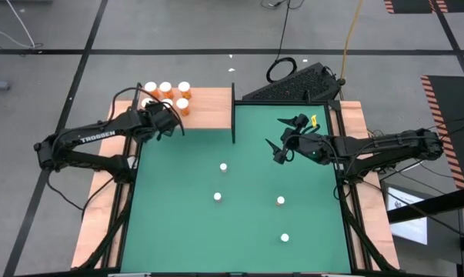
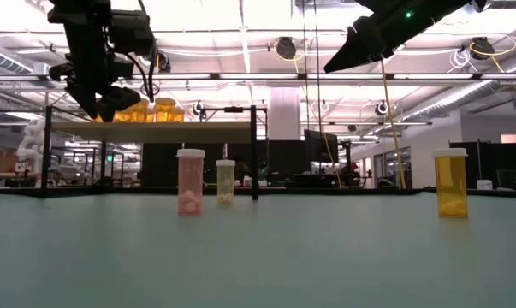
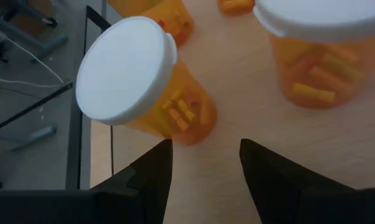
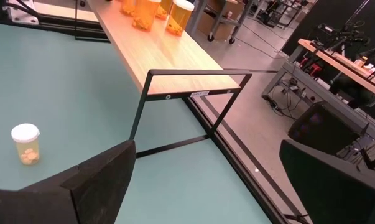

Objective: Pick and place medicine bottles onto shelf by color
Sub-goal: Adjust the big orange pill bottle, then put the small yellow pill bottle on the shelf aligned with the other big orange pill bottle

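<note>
The left gripper (image 1: 156, 115) hangs over the shelf (image 1: 208, 114) at the far-left corner of the tabletop (image 1: 239, 192), its fingers parted and holding nothing. In its wrist view an orange bottle (image 3: 147, 87) stands just ahead of the dark fingertips (image 3: 156, 168), with bare wood showing between them. The jaws are only about half open, so the sound move is to lift straight up and clear the white caps before swinging away; a sideways drag would likely tip the bottle or its neighbours, which stand close together.

The right gripper (image 1: 282, 138) hovers wide open and empty above the far-right part of the green mat. Four small bottles (image 1: 224, 166) are spread over the mat, well apart, awaiting collection.

From above, the left gripper covers part of the orange cluster (image 1: 170, 92), so the count on the shelf is uncertain; probably six. At table height only three of the small bottles are plain, and their colours read as pinkish, pale and yellow, though backlight makes that unsure.
</note>
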`<state>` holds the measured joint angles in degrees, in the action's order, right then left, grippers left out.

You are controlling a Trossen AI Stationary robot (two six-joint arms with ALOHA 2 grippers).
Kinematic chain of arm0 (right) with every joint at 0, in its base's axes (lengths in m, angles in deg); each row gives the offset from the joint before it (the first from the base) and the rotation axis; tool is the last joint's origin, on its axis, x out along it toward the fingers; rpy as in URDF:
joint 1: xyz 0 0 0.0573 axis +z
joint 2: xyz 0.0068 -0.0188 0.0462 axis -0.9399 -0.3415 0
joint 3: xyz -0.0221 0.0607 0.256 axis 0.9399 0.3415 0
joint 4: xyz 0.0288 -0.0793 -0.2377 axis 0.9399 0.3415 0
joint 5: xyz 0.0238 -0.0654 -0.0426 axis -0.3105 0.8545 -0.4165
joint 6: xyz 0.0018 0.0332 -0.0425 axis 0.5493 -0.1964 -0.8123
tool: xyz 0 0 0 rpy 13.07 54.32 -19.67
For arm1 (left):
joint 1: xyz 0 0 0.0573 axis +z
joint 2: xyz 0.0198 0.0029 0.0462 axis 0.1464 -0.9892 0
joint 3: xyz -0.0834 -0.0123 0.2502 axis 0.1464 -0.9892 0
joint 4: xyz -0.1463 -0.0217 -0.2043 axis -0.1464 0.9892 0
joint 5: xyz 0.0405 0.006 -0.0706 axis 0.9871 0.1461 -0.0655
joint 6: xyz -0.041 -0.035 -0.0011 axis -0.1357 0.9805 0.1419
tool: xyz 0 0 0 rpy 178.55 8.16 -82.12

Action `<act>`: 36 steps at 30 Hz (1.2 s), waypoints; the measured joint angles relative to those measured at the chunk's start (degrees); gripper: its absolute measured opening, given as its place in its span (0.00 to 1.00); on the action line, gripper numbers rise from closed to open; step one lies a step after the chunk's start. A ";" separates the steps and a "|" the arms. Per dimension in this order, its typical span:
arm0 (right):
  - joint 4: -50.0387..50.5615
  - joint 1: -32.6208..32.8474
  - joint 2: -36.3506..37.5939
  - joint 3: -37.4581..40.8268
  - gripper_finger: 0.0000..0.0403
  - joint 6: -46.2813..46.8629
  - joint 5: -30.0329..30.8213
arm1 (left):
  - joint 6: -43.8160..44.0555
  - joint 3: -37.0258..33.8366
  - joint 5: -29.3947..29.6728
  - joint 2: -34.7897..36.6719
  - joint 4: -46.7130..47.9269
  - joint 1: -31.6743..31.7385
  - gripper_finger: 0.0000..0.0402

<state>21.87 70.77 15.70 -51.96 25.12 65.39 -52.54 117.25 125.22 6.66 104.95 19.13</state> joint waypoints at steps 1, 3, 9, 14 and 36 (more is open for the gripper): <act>0.00 0.02 0.00 0.00 0.97 0.00 0.00 | 0.00 0.00 -0.64 0.22 0.02 -0.29 0.47; 0.00 -0.01 0.00 0.00 0.97 0.00 0.00 | -0.13 0.06 -2.21 0.80 0.08 -1.39 0.47; -0.06 0.00 0.00 0.00 0.97 0.58 0.00 | 0.09 1.33 -7.85 3.75 0.87 -6.41 0.47; -1.27 0.00 0.00 0.00 0.97 1.19 -0.02 | 0.46 1.49 -8.22 6.72 0.54 -11.27 0.47; -4.54 -0.01 -1.34 0.02 0.97 15.19 -14.31 | -12.04 1.60 -13.51 8.06 -32.04 -28.87 0.48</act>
<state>17.32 70.76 14.36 -51.94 40.31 51.08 -64.59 118.84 111.71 14.72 72.91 -9.74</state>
